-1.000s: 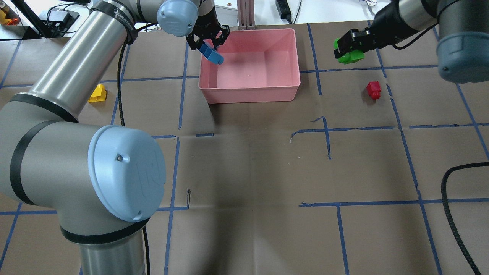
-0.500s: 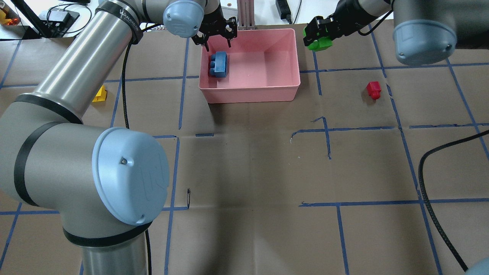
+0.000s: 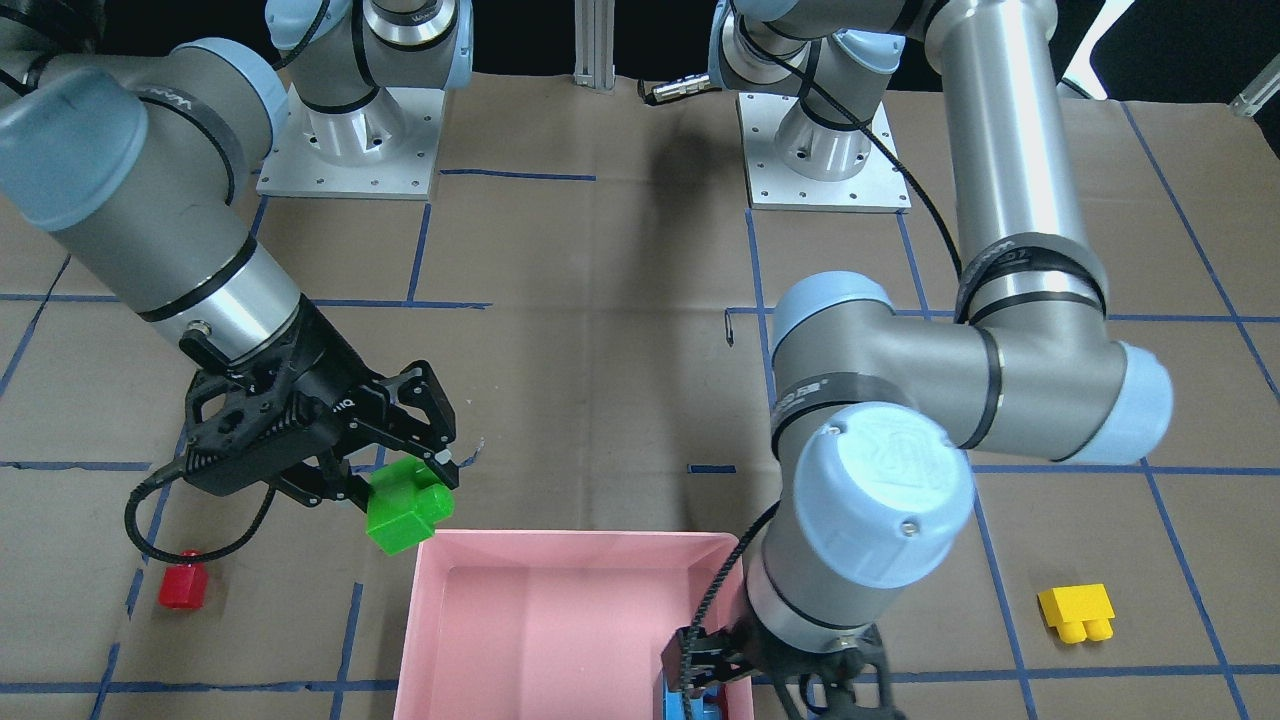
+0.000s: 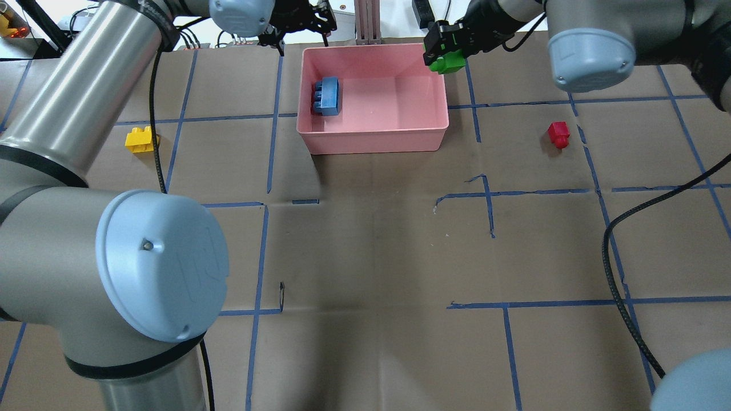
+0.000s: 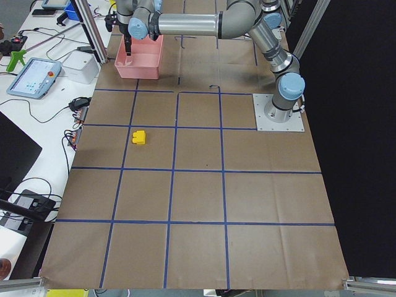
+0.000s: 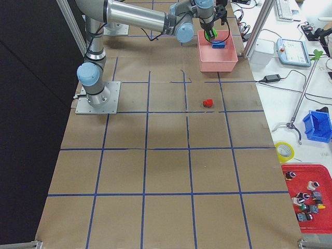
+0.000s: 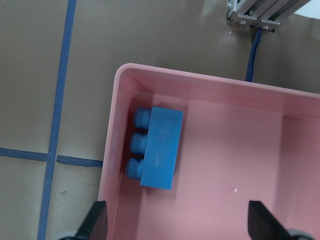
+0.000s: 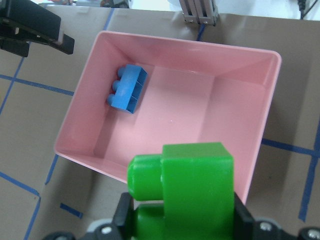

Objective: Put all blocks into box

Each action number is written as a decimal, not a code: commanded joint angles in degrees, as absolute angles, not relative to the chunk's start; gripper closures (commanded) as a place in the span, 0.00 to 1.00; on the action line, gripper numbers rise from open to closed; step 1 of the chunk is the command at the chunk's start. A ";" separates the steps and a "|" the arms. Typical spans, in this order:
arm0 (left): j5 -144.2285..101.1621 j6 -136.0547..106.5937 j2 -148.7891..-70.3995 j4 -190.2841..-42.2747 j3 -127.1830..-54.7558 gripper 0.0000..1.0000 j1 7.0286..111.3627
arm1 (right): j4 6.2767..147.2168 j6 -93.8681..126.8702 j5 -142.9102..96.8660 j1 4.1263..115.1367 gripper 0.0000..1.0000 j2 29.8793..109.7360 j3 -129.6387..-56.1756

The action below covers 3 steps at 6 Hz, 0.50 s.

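The pink box (image 4: 371, 140) stands at the far middle of the table. The blue brick (image 4: 326, 96) lies inside it against its left wall, and also shows in the left wrist view (image 7: 155, 147). My left gripper (image 4: 297, 23) is open and empty, just beyond the box's far left corner. My right gripper (image 4: 442, 48) is shut on the green brick (image 4: 446, 61) and holds it over the box's far right corner; the brick shows at the bottom middle of the right wrist view (image 8: 190, 185). The red brick (image 4: 558, 134) lies right of the box. The yellow brick (image 4: 140, 138) lies far left of it.
An aluminium post (image 4: 367, 23) stands just behind the box. A black cable (image 4: 614, 257) hangs over the table's right side. My left arm's elbow (image 4: 160, 262) hangs over the near left. Blue tape lines cross the brown table cover.
My left gripper let go of the blue brick, which dropped into the box, then drew back past the far rim. My right gripper carried the green brick left to the box's far right corner.
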State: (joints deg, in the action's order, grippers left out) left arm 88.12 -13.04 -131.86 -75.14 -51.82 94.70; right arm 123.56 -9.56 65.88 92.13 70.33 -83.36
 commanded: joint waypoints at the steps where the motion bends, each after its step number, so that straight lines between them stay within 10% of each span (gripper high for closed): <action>1: 85.97 -3.65 -126.59 -80.21 -52.38 0.00 87.05 | 126.02 -7.82 66.09 98.14 0.91 58.95 -70.64; 2: 86.13 2.57 -125.17 -83.29 -52.56 0.00 83.79 | 126.12 -7.82 66.35 98.96 0.91 56.71 -68.23; 3: 86.39 9.34 -124.46 -84.71 -53.25 0.00 79.84 | 126.73 -8.43 67.23 98.96 0.57 56.69 -68.55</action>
State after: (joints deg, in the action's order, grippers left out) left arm 86.26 2.90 -125.49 -82.79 -52.72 83.61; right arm 126.18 -8.05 66.54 98.54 57.72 -69.41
